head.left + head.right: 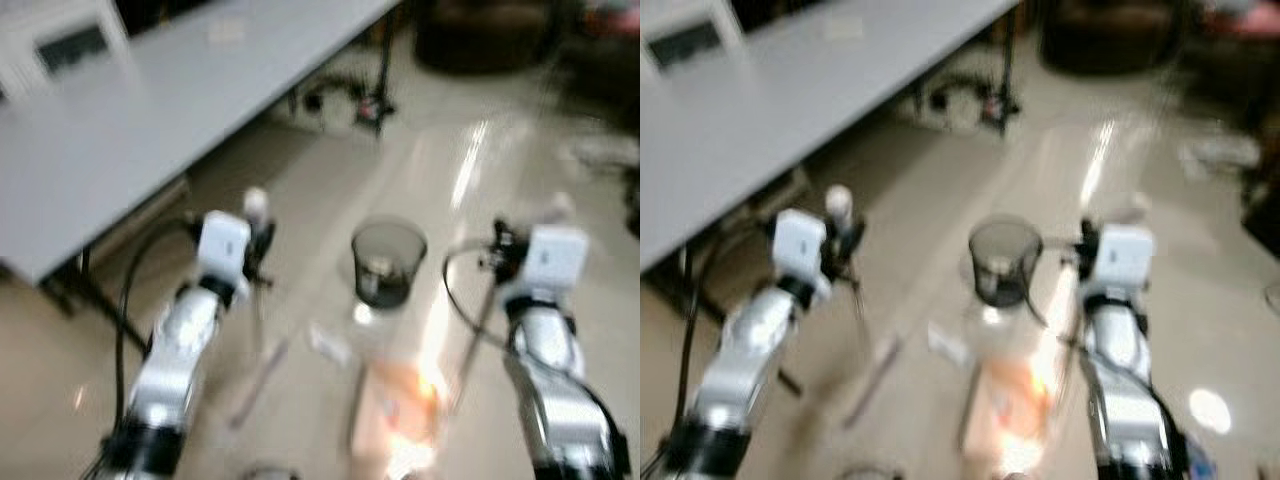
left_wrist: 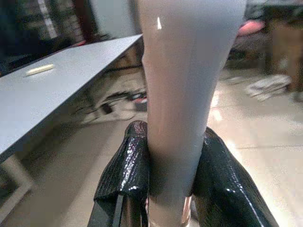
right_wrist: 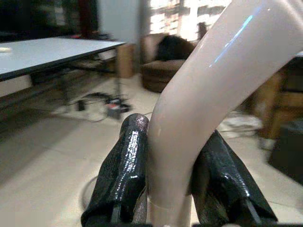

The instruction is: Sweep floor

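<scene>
- Stretching across the far left stands one long grey table (image 1: 120,130); the pale floor (image 1: 330,180) is glossy.
- One dark, see-through bin (image 1: 388,262) sits on the floor between the two arms.
- One left gripper (image 2: 170,189) is clamped on a grey broom handle (image 2: 184,80), left of the bin.
- One right gripper (image 3: 173,189) is clamped on a beige dustpan handle (image 3: 208,94), right of the bin; an orange dustpan (image 1: 395,405) lies near, blurred.
</scene>
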